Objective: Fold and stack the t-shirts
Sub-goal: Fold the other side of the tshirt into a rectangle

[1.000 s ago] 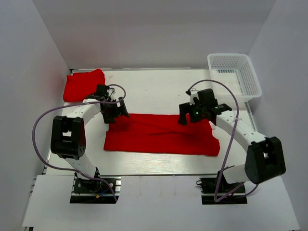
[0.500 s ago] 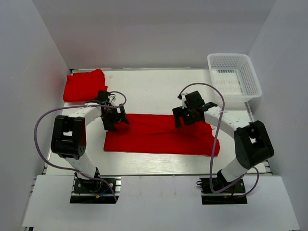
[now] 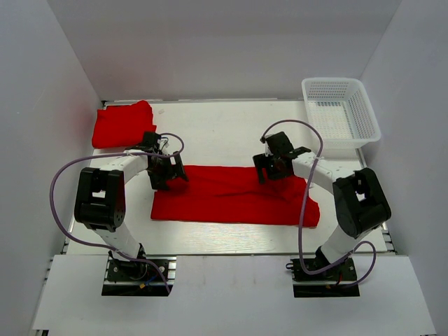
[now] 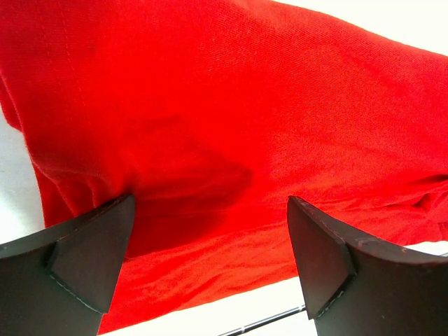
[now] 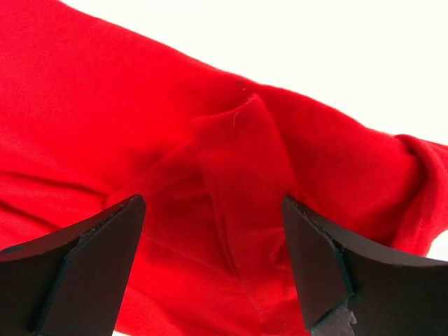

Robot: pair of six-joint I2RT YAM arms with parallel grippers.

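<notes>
Shirts first: one red t-shirt (image 3: 234, 197) lies folded into a long strip across the middle of the table (image 3: 224, 133), and a second folded t-shirt (image 3: 122, 124) sits in the far-left corner, well apart from it. Left gripper (image 3: 168, 172) is down on the strip's left end and right gripper (image 3: 270, 168) is near its right end, both with fingers spread wide and nothing pinched, the right one straddling a raised fold (image 5: 238, 161) of cloth. White mesh basket (image 3: 341, 113) sits at the far-right corner away from both arms, and the right arm's purple cable (image 3: 302, 210) hangs across the strip's right end.
</notes>
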